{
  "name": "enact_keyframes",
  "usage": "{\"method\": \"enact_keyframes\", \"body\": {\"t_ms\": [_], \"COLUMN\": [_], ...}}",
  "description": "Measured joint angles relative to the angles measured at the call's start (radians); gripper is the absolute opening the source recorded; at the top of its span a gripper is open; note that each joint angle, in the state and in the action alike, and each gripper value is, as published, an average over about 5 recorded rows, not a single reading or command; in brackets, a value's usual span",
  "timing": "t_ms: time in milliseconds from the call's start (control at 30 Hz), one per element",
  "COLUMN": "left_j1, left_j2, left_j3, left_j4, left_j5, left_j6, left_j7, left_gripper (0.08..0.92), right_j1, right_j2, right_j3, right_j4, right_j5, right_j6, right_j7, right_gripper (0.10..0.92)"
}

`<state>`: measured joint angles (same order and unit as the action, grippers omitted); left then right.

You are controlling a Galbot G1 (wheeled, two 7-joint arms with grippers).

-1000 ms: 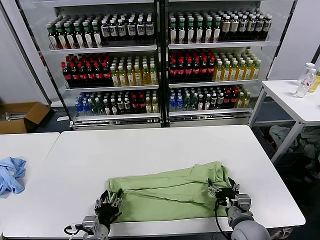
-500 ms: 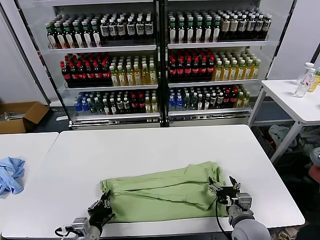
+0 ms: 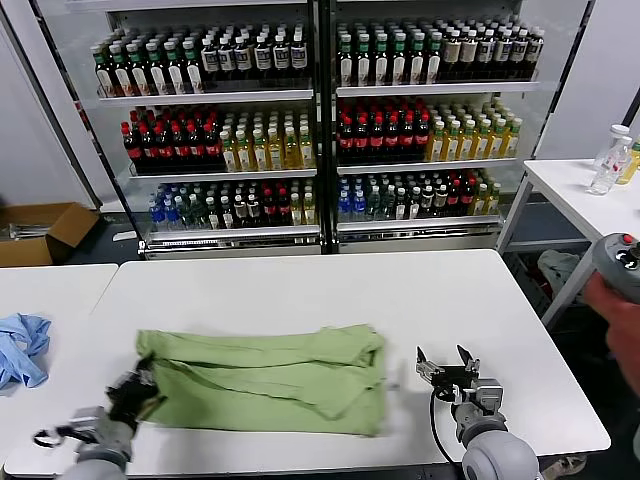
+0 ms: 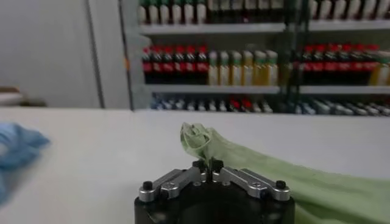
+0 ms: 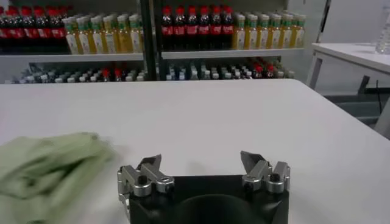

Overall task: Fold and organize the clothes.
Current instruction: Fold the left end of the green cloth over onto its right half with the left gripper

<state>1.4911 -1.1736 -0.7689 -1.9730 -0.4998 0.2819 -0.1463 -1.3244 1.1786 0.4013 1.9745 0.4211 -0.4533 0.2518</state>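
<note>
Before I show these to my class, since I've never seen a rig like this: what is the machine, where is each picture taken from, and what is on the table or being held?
This is a two-armed robot standing at a white table, with drink coolers behind it. The wide picture comes from a camera on its head, looking down; the other two come from cameras on its wrists, so each shows that arm's own gripper up close.

On the table lies a light green polo shirt, partly folded. The left gripper is shut on one edge of the shirt, at the table's left front. The right gripper is open and holds nothing; it sits apart from the shirt, to its right.

A light blue garment lies on the neighbouring table to the left. At the far right a person's hand holds a controller.
</note>
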Motion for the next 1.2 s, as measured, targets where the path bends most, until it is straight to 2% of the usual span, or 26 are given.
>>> {"method": "enact_keyframes", "body": {"t_ms": [233, 467, 700, 933, 1033, 1200], "left_j1": [-0.005, -0.028, -0.080, -0.135, -0.148, -0.154], "left_j2": [-0.011, -0.091, -0.177, -0.246, -0.265, -0.278], "left_j3": [-0.031, 0.078, 0.231, 0.367, 0.417, 0.485], "left_j4": [-0.101, -0.185, -0.162, -0.095, -0.069, -0.046], "left_j5": [-0.217, -0.423, -0.508, -0.482, -0.436, -0.350], "left_j6": [0.053, 0.104, 0.131, 0.138, 0.140, 0.139], "left_j7": [-0.010, -0.010, -0.015, -0.014, -0.003, 0.032], "left_gripper": [0.097, 0.097, 0.097, 0.102, 0.151, 0.295], "right_j1": [0.012, 0.010, 0.006, 0.005, 0.005, 0.005], "right_j2": [-0.013, -0.028, -0.033, -0.033, -0.038, -0.040], "right_j3": [-0.003, -0.003, 0.000, 0.001, 0.004, 0.004], "right_j4": [0.003, 0.022, 0.034, 0.042, 0.044, 0.047], "right_j5": [0.000, 0.006, 0.015, 0.016, 0.017, 0.019], "right_j6": [-0.002, 0.003, 0.020, 0.026, 0.027, 0.029], "right_j7": [-0.004, -0.018, -0.028, -0.031, -0.031, -0.032], "right_gripper": [0.823, 0.823, 0.823, 0.823, 0.823, 0.823]}}
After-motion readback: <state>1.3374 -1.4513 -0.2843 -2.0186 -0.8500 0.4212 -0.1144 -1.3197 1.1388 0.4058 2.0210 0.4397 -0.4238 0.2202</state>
